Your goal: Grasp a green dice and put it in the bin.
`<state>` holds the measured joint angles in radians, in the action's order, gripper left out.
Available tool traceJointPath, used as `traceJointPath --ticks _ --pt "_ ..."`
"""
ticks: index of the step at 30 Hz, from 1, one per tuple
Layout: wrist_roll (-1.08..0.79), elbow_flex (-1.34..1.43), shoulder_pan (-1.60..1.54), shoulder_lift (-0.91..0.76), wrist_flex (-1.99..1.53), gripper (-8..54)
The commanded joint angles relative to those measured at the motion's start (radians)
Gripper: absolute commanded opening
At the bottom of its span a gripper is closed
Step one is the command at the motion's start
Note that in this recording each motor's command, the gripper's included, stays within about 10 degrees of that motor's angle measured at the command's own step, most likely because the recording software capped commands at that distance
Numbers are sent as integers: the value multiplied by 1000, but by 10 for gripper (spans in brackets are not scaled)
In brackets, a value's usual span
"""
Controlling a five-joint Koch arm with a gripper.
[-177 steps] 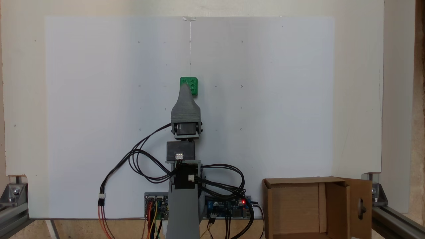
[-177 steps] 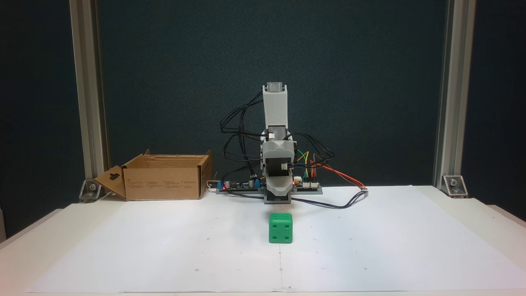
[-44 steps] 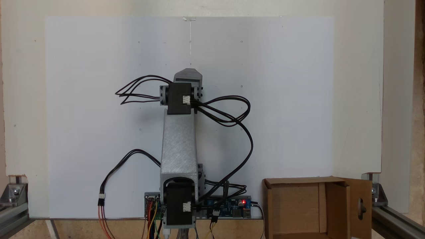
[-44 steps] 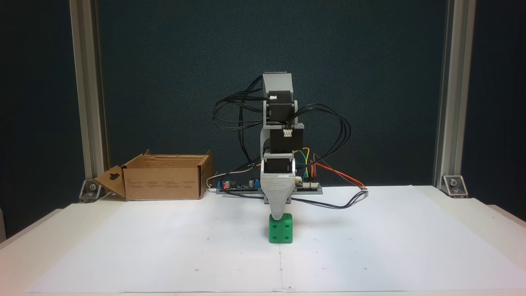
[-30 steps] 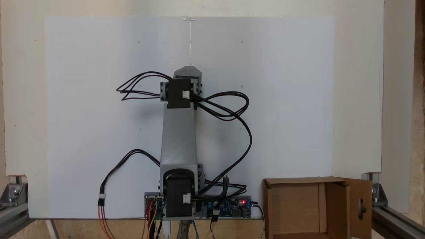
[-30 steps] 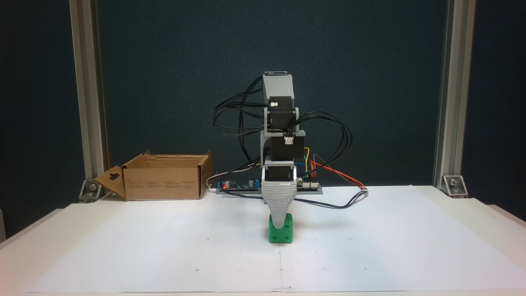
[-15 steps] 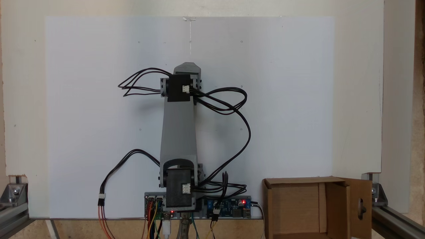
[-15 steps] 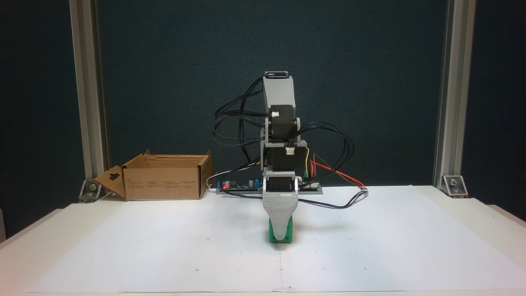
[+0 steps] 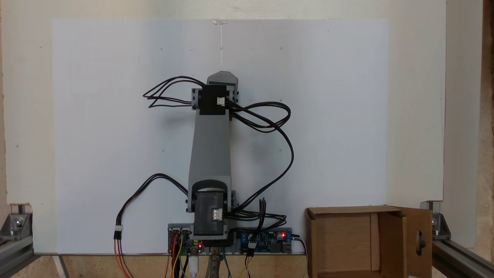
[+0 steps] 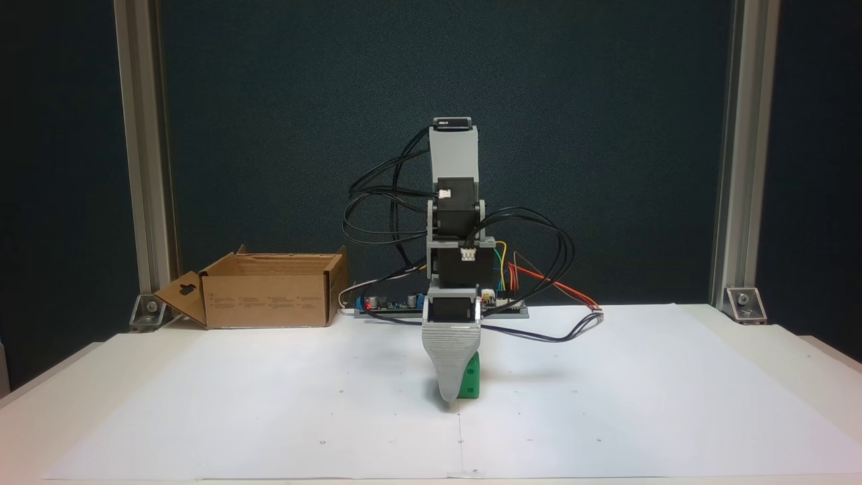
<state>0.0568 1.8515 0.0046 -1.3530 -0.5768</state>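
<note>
In the fixed view from above, the arm (image 9: 210,154) reaches out over the white sheet (image 9: 96,116), away from the cardboard box (image 9: 347,239) at the lower right. Its wrist covers whatever lies beneath it.

In the fixed view from the front, the gripper (image 10: 448,394) stands low on the sheet, its grey front jaw right before the green dice (image 10: 471,380), which sits on the sheet well to the right of the box (image 10: 269,296). The second jaw lies behind the first, so I cannot tell whether they are apart or clamped. The dice's left face and its pips are covered.

If the jaws straddle it off-centre, closing could push the dice sideways or squeeze it out.
</note>
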Motion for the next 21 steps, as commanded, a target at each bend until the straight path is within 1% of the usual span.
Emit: traceJointPath --ticks 1,15,18,21 --pt "40 -20 11 -2 8 416" --pt "41 -20 -11 37 5 412" --pt "40 -18 -12 38 6 389" --pt "40 -20 -14 38 5 388"
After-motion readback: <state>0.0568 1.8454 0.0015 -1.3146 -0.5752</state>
